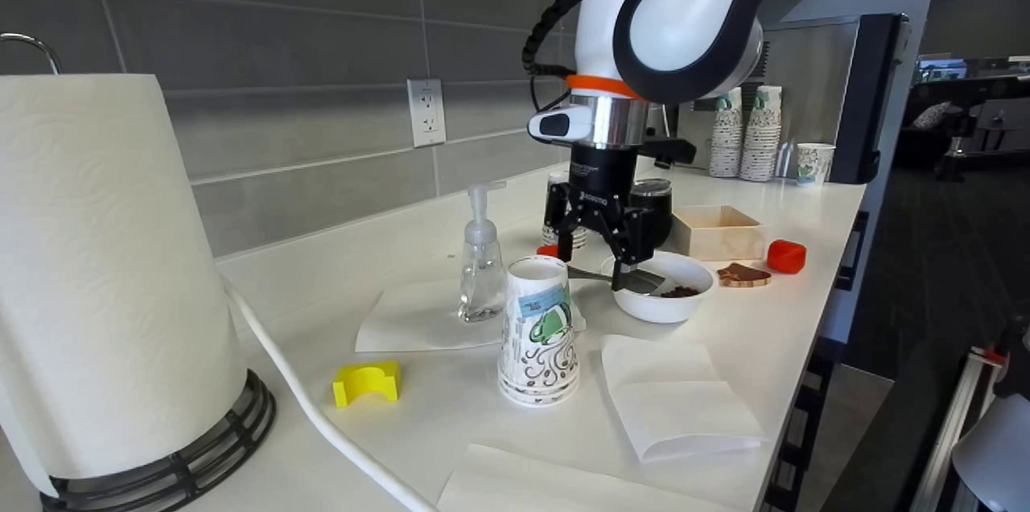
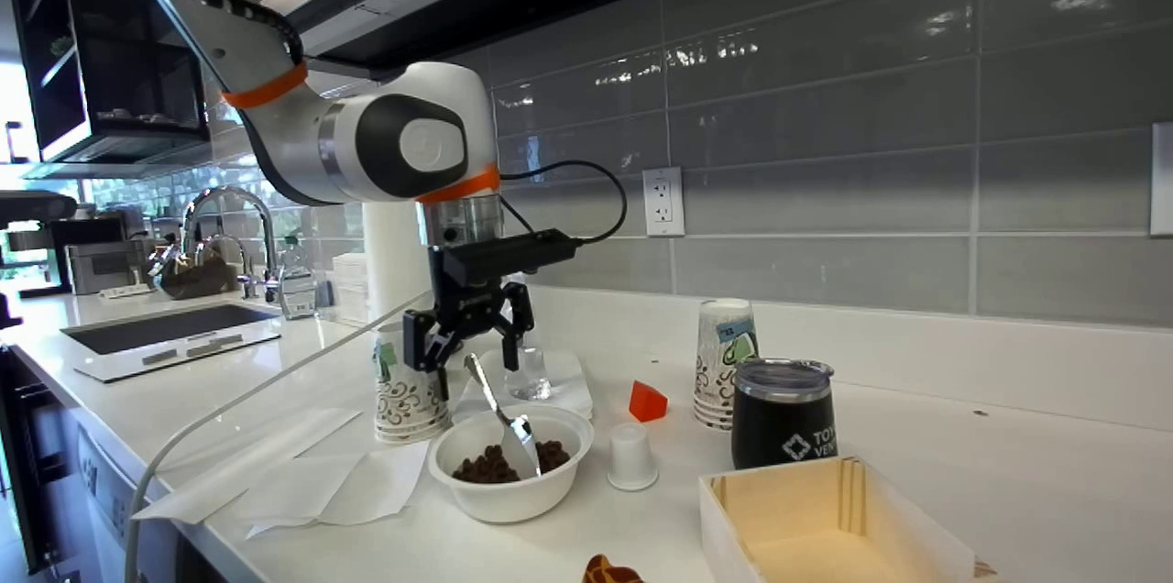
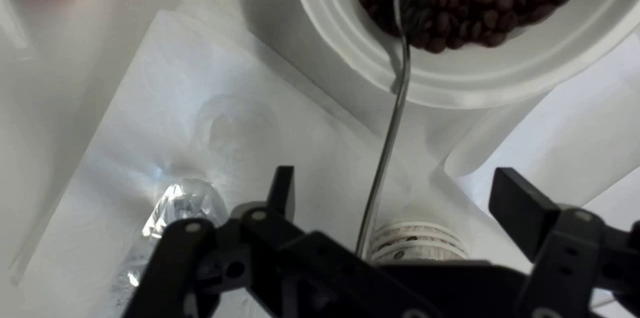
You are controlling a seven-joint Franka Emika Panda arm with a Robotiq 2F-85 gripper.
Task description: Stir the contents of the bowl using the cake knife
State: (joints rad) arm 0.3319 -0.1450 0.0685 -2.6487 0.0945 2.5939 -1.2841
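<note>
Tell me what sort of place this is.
Most likely a shared kitchen or break room, perhaps in an office: there's a sink, tall stacks of paper cups and a big roll of paper towels.

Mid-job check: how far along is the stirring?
Done: the long, thin, silvery metal cake knife has its broad end in the round white bowl, at the dark brown bits. In hand: the black gripper holds nothing; its jaws stand open, with the knife's handle between them in the wrist view. Left, probably: close on the handle, then stir. Whether any stirring has happened, I cannot tell.
</note>
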